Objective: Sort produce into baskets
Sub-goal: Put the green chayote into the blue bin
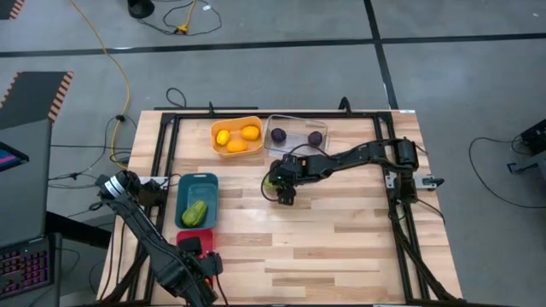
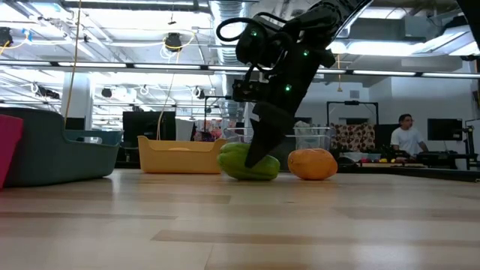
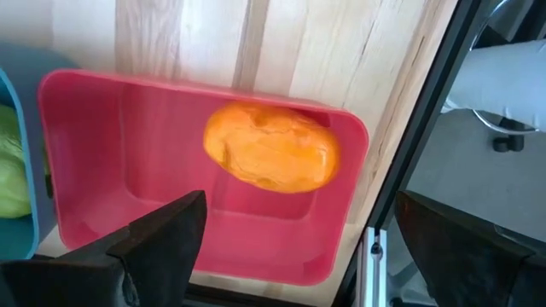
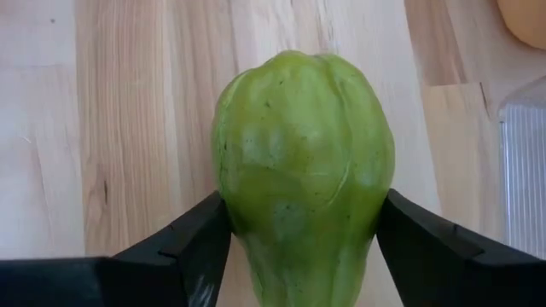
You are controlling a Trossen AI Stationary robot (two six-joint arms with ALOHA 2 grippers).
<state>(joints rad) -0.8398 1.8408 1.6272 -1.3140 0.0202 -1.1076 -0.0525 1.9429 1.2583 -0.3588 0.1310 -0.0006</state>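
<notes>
My right gripper (image 1: 275, 183) stands at the table's middle, shut on a green vegetable (image 4: 303, 162) that lies on the wood (image 2: 247, 163). An orange piece (image 2: 312, 163) lies on the table just beside it. My left gripper (image 3: 299, 247) is open and empty above the red basket (image 3: 111, 145), which holds one orange piece (image 3: 271, 147). The orange basket (image 1: 236, 135) holds three yellow-orange pieces. The clear basket (image 1: 296, 134) holds two dark purple pieces. The teal basket (image 1: 197, 200) holds one green piece. My right gripper pinches the green vegetable between its two fingers, one on each long side (image 4: 229, 222), near its wider end. The fingers slant down from above and the far right. The vegetable's underside rests on the table (image 2: 251, 177).
The four baskets stand in the table's left and far middle part. A black frame (image 1: 392, 170) runs round the table top. Bare wood lies toward the near right. The red basket sits close to the table's near left edge (image 3: 401, 128).
</notes>
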